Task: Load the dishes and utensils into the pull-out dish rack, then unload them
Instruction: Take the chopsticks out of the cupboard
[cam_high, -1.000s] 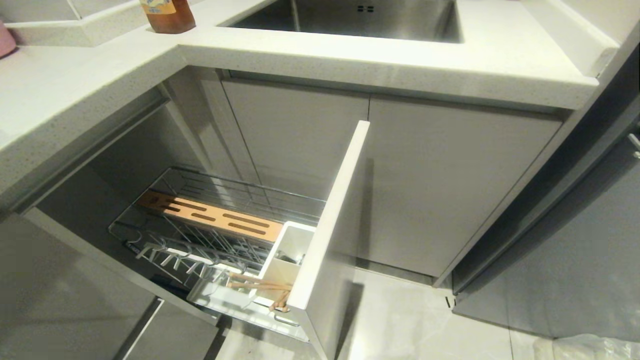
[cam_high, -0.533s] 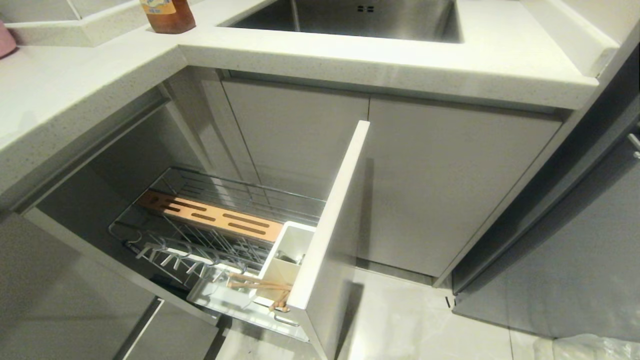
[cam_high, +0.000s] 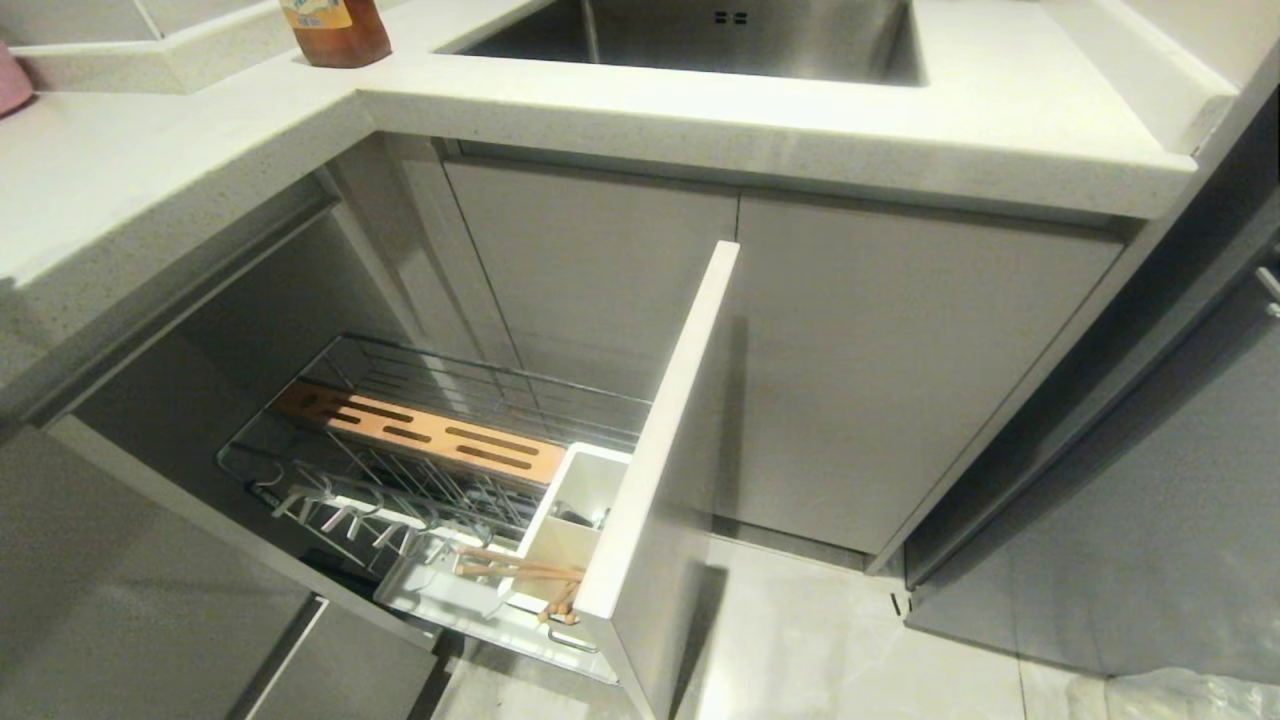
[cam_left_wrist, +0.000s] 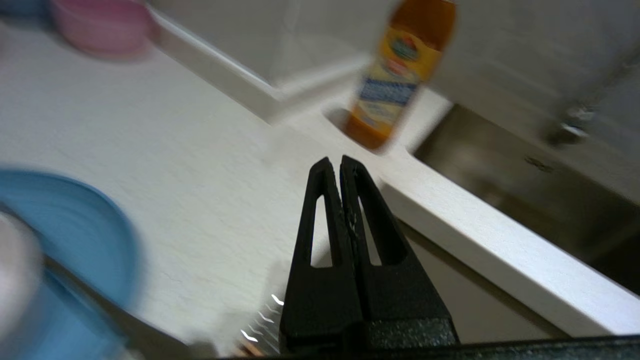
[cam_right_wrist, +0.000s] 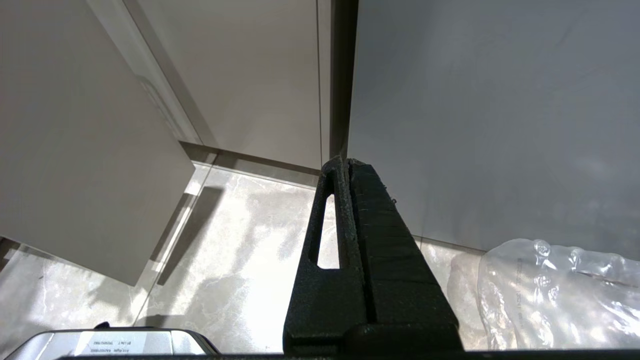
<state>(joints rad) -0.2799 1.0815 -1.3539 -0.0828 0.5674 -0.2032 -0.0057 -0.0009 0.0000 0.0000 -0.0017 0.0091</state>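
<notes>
The pull-out dish rack (cam_high: 440, 470) stands drawn out under the counter, with its wood strip (cam_high: 420, 435), white utensil box (cam_high: 585, 500) and pale front panel (cam_high: 660, 450). The chopsticks (cam_high: 520, 570) lie at the rack's front end beside the box. Neither arm shows in the head view. My left gripper (cam_left_wrist: 334, 162) is shut and empty, hovering over the white counter (cam_left_wrist: 200, 175) near its edge. The light-blue plate (cam_left_wrist: 75, 220) rests on the counter beside it, with a pale blurred shape (cam_left_wrist: 15, 280) on it. My right gripper (cam_right_wrist: 345, 162) is shut and empty, parked low above the floor.
An orange bottle (cam_left_wrist: 400, 80) stands at the counter's corner beside the steel sink (cam_high: 700, 40). A pink bowl (cam_left_wrist: 102, 25) sits far back on the counter. The two-door cabinet (cam_high: 800, 360) is shut. A clear plastic bag (cam_right_wrist: 555, 295) lies on the floor.
A shadow has spread over the counter's left edge in the head view. The rack and what lies in it have not moved.
</notes>
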